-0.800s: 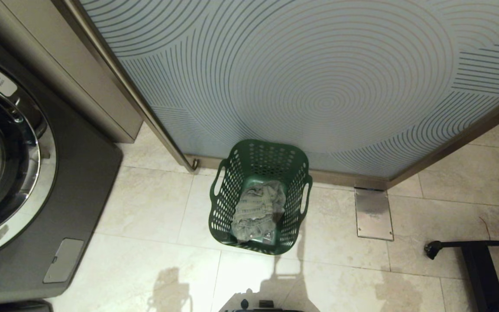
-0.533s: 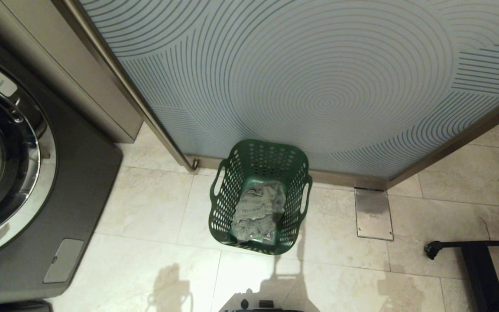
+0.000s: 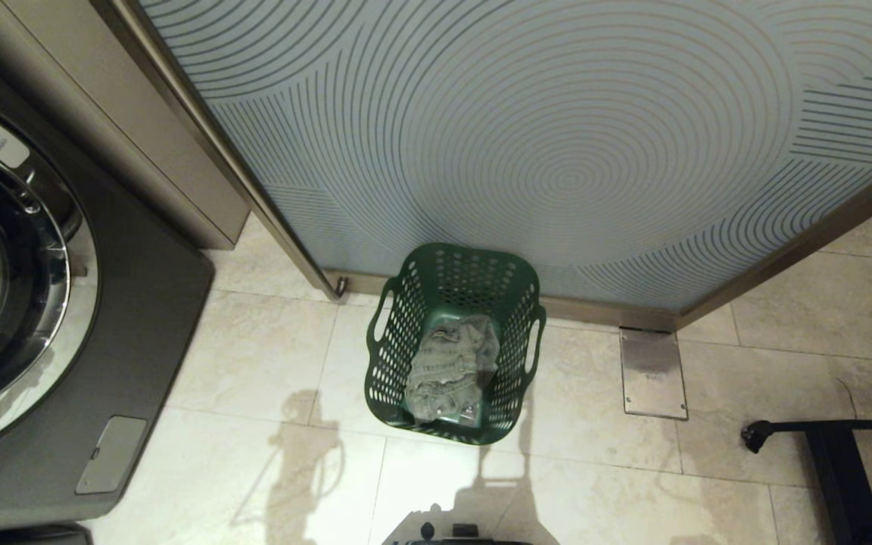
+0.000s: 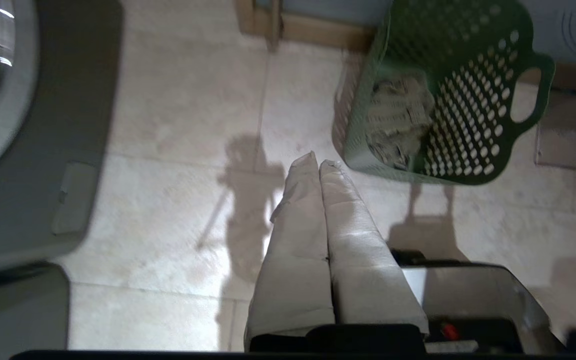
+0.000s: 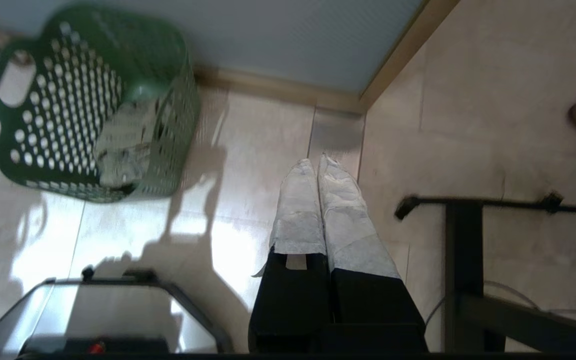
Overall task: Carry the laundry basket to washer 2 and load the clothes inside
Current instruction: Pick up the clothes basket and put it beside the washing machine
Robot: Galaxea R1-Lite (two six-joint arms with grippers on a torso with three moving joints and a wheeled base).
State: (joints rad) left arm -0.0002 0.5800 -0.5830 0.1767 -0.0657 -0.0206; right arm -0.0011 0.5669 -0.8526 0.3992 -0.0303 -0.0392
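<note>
The laundry basket (image 3: 454, 342) is set on the floor (image 3: 269, 363), clothes (image 3: 451, 366) inside. Both fingers pairs, left (image 4: 313, 167) and right (image 5: 304, 172), are pressed together, well apart from it.

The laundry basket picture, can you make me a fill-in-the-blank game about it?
1. The laundry basket stands on the ____.
2. The clothes lie ____ the basket.
3. The left end effector has its fingers ____.
4. The colour of the basket is dark ____.

Missing words: floor; inside; shut; green
</note>
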